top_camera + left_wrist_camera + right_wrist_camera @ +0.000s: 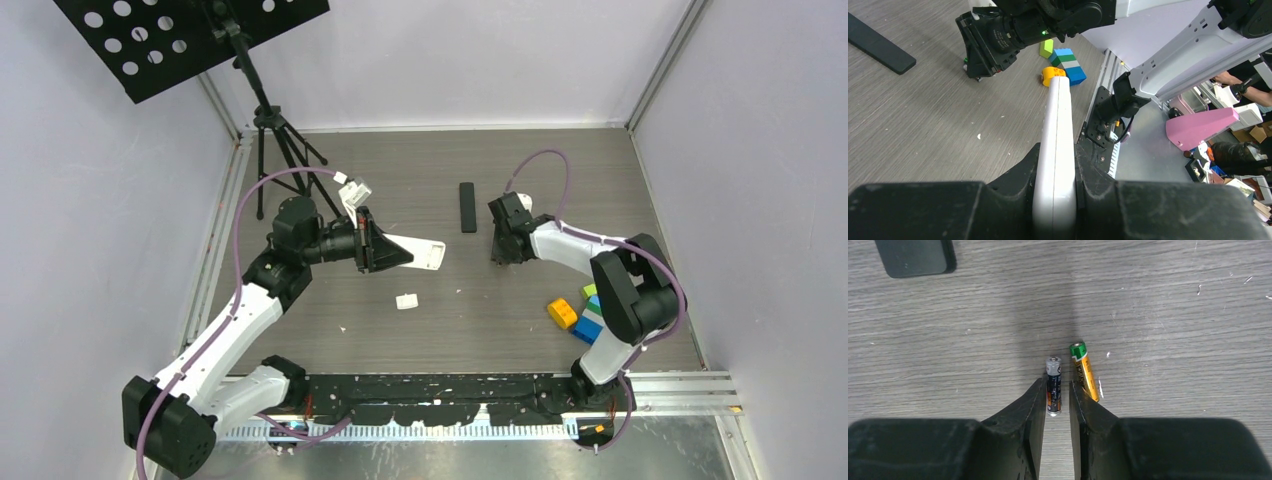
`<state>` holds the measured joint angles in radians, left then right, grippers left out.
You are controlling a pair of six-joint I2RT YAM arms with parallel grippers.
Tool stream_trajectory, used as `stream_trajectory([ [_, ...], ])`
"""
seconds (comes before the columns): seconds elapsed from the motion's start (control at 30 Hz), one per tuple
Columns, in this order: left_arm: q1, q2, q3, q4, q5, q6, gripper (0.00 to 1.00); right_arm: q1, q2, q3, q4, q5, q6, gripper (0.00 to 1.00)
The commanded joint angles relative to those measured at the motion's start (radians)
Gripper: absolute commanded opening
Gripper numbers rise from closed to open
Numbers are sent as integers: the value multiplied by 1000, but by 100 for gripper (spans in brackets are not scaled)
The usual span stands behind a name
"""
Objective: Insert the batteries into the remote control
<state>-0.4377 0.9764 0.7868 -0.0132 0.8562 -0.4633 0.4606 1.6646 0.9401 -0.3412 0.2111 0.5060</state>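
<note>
the dark battery is being straddled by the right gripper on the tabletop, right of centre, about midway between the near and far edges. the jaws are standing narrow, but whether it is being squeezed cannot be told. it is best lifted straight, the green battery just beside being left unnudged. the remote is being clamped edge-on by the left gripper.

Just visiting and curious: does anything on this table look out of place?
A small white piece lies alone mid-table, possibly a cover off the white remote in the left gripper. Nothing looks damaged.
</note>
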Motion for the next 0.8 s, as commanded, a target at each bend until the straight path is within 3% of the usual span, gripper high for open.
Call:
stream_trajectory([
  [0.0, -1, -4, 16, 27, 12, 11, 0, -1, 19, 40, 28, 24, -27, 28],
  [0.43, -1, -1, 18, 18, -38, 2, 0, 15, 39, 61, 12, 49, -36, 7],
  [0.53, -1, 2, 1, 66, -40, -33, 0, 32, -47, 45, 37, 19, -33, 6],
  [0.77, -1, 37, -69, 319, -92, -285, 0, 40, -435, -18, 146, -117, 52, 6],
])
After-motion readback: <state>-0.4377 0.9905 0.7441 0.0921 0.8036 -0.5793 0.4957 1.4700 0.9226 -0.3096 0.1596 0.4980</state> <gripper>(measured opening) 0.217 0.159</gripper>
